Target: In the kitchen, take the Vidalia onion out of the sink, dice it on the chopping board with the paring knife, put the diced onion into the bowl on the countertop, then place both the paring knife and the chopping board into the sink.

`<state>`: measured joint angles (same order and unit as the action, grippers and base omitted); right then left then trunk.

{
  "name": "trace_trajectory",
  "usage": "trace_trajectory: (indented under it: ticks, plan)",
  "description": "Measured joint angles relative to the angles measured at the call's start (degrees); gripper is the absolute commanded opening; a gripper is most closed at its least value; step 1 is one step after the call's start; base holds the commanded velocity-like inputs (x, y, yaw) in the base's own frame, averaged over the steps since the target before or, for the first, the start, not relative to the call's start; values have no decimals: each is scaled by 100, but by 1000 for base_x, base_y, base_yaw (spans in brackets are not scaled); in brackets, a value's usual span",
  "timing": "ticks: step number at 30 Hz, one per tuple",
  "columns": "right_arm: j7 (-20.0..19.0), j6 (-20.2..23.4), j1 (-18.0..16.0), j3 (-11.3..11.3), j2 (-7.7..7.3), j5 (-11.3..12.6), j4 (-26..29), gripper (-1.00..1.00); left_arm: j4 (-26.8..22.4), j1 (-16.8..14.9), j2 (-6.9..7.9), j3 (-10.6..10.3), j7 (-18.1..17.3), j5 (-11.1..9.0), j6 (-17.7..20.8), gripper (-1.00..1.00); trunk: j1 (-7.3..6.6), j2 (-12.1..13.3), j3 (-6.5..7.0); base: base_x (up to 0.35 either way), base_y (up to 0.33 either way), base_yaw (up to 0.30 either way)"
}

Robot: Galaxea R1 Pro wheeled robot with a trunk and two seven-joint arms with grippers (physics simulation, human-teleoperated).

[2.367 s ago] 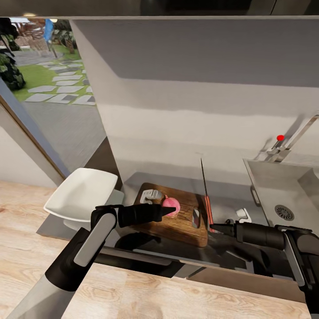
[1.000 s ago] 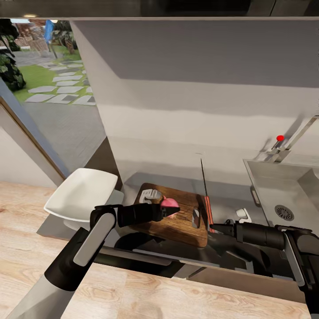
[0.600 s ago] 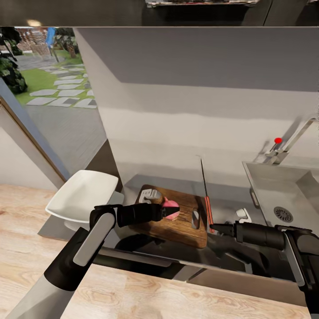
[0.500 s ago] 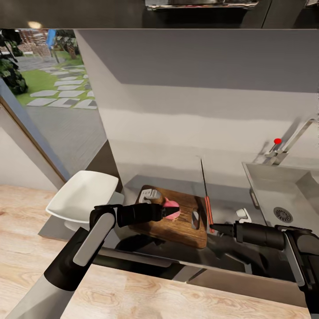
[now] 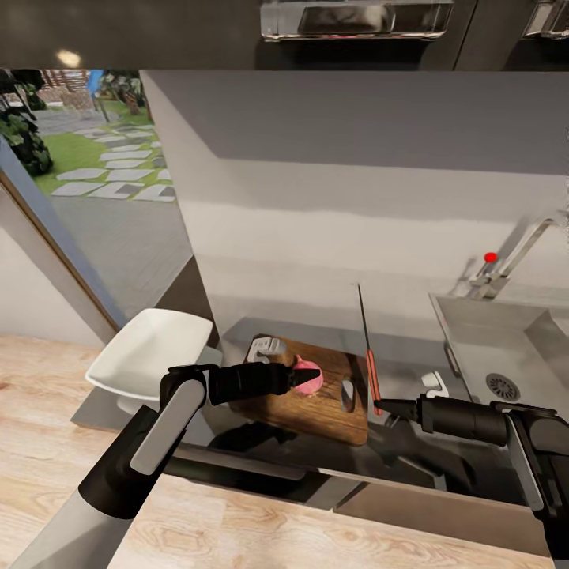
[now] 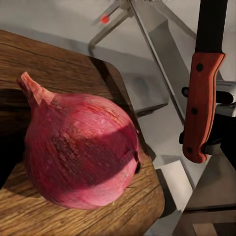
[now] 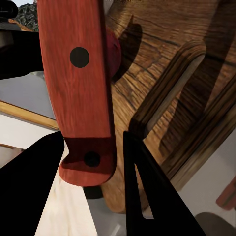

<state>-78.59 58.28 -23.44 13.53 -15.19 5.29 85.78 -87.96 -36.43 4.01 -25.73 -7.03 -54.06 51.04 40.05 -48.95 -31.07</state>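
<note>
Right wrist view shows right gripper point(image 7: 93, 147) clenched on paring knife point(image 7: 78, 88), blade at 12 o'clock. Left gripper point(image 5: 294, 378) level, touching Vidalia onion point(image 5: 307, 379) on chopping board point(image 5: 316, 403); grip: cannot tell.

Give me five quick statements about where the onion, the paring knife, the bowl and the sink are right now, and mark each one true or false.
1. The Vidalia onion rests on the chopping board. True.
2. The onion is already diced into pale bits. False: it is one whole bulb with its skin on.
3. The right gripper holds the paring knife by its red-orange handle, blade pointing up. True.
4. The bowl holds onion pieces. False: the white bowl looks empty.
5. The chopping board lies in the sink. False: it lies on the countertop, between bowl and sink.
</note>
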Motion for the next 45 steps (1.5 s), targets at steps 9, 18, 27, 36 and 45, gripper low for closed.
trace_trajectory:
  ticks: [9, 18, 27, 36, 45]
  plan:
    - [0, 0, 0, 0, -1, -5, 0, -100, 0, 0, 2, 6, -8, 0, 0, 100, 0, 0, 85, 0, 0, 0]
    - [0, 0, 0, 0, -5, -8, 0, -100, -9, 0, 9, 17, -17, -4, 0, 100, 0, 0, 170, 0, 0, 0]
    - [0, -1, 0, 0, -3, -9, 0, -100, -9, 0, 9, 18, -26, -8, 0, 100, 0, 0, 255, 0, 0, 0]
    - [0, -1, 0, 0, 0, -13, 0, -100, -9, 0, 9, 19, -26, -13, 3, 100, 0, 0, 340, 0, 0, 0]
    - [0, -1, 0, 0, 0, -18, 0, -100, -16, 0, 16, 18, -33, -28, 8, 100, 1, 0, 425, -31, 0, 0]
